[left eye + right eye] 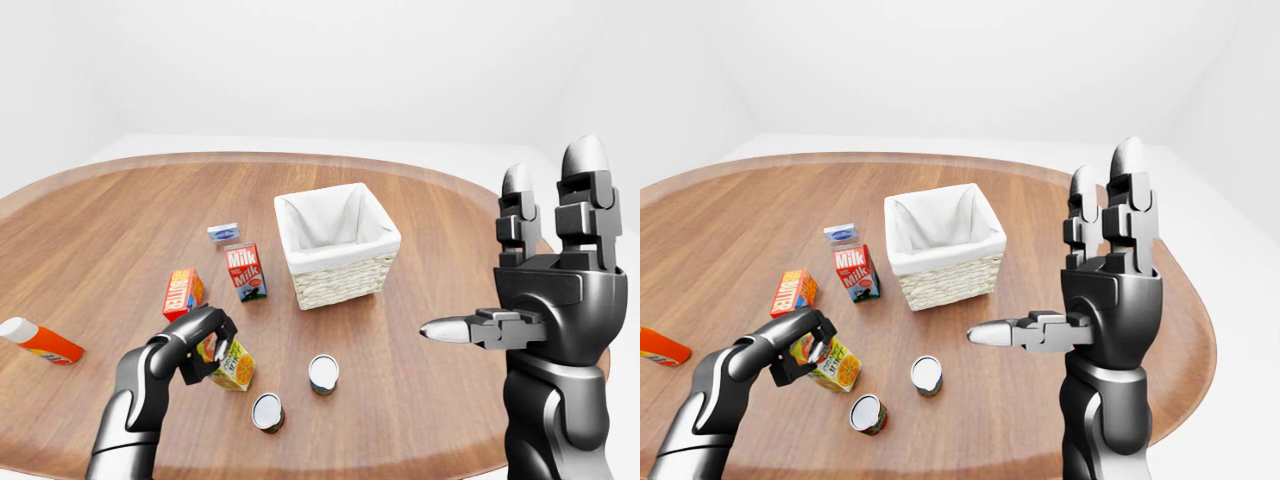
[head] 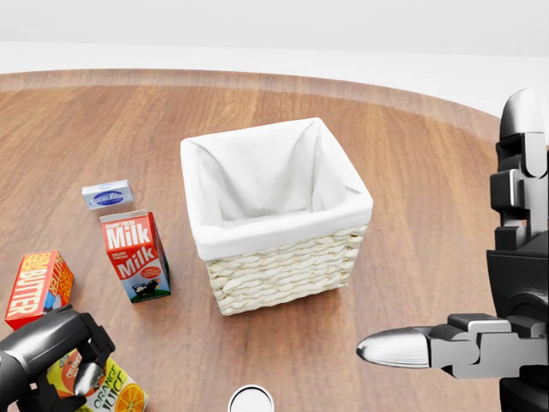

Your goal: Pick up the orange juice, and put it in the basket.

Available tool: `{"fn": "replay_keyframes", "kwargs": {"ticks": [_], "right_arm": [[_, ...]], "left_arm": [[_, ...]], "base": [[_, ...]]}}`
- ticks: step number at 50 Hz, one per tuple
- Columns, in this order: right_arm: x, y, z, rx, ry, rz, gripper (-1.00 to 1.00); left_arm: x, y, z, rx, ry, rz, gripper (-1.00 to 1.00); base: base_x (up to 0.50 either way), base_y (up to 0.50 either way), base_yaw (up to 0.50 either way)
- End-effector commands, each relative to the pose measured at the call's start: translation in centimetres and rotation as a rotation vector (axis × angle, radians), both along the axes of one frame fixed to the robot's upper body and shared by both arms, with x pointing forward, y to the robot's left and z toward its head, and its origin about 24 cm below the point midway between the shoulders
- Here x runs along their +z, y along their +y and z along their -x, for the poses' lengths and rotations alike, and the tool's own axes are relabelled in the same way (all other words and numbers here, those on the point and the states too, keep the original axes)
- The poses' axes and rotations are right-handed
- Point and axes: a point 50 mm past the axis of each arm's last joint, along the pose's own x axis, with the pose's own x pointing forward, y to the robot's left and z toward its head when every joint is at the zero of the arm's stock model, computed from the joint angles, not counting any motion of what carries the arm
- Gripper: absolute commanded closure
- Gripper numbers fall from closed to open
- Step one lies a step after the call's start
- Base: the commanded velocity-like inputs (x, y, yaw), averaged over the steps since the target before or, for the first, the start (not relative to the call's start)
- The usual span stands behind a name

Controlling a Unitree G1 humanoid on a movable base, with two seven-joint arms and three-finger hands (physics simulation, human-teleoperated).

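Left hand [image 1: 203,343] sits low at the left of the left-eye view, dark fingers [image 1: 800,352] curled round the top of the orange juice [image 1: 832,365] – a small orange/yellow carton, tilted, its lower end on or just over the wooden table [image 1: 120,220]; can't tell which. In the head view the carton shows only at the bottom-left corner, partly covered by the hand. Grip looks closed on the carton, thumb side hidden.

Right hand [image 1: 1105,285] is raised at the right, well apart from everything on the table – fingers straight up, thumb sticking out toward the view's left, holding nothing.

Outward from the left hand: butter box [image 1: 183,291] just above it in the left-eye view, red/orange, lying near the milk carton [image 1: 245,271], which stands upright. Small blue-and-white packet [image 1: 224,232] lies a bit beyond the milk. Basket [image 1: 345,282] – woven wicker w/ white cloth liner – stands right of the milk, near the table's middle, nothing visible inside it. Juice is well apart from the basket, lower left of it.

Two round cans lie to the right of the juice: one [image 1: 323,372] w/ a pale lid facing up, the other [image 1: 267,411] lower, nearer the table edge. At the far left edge a red-orange bottle w/ white cap [image 1: 38,340] lies on its side
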Motion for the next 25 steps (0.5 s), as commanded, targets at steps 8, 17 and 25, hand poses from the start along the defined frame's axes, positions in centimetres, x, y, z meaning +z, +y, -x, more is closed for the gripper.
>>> {"fn": "replay_keyframes", "kwargs": {"ticks": [8, 17, 25], "right_arm": [[-0.1, 0.1, -0.1, 0.002, 0.009, 0.004, -1.00], [-0.4, 0.1, -0.1, 0.001, 0.020, 0.005, -1.00], [-0.2, 0.1, 0.0, 0.001, 0.009, 0.003, -1.00]], "left_arm": [[-0.2, 1.8, 0.8, 0.055, 0.023, -0.045, 1.00], [1.4, 1.8, 0.8, 0.057, -0.056, -0.011, 1.00], [3.0, 1.8, 0.6, 0.055, -0.128, 0.007, 1.00]], "base": [[0.00, 0.00, 0.00], [0.00, 0.00, 0.00], [0.00, 0.00, 0.00]]}}
